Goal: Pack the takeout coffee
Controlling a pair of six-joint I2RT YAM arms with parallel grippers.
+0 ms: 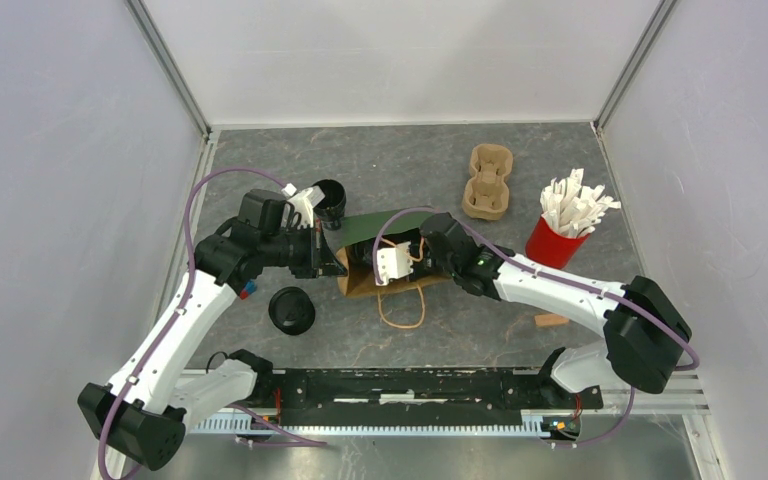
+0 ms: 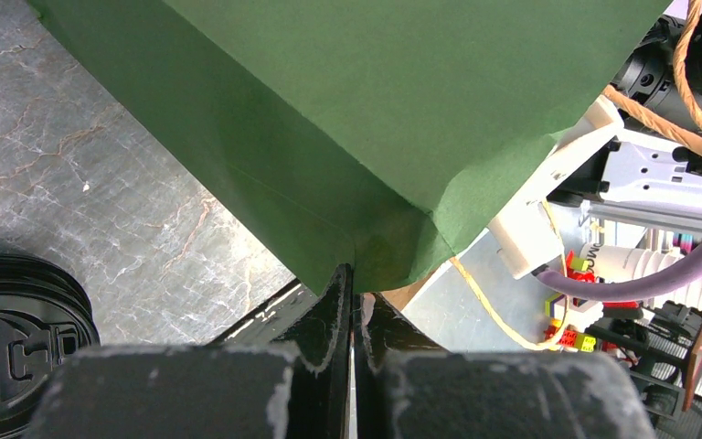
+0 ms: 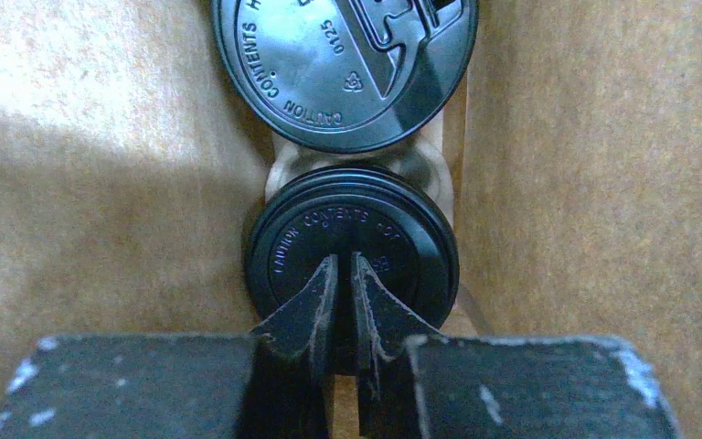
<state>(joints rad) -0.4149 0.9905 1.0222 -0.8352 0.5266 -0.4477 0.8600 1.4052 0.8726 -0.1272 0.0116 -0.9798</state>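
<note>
Right wrist view looks straight along the right end effector. Its jaws stand almost together with only a slit between them, tips over the middle of a lidded black cup; whether they pinch it I cannot tell. That cup lies dead ahead at 12 o'clock with its lid facing the end effector, so its long axis runs along the reach. A second cup sits just beyond it, both between the brown inner walls of the green paper bag. The left end effector is clamped on the bag's edge. From above, a third cup stands on the counter at 8 o'clock from the bag, nearer the left arm, which is busy holding. I judge the right arm would have to back out and cross over for it.
</note>
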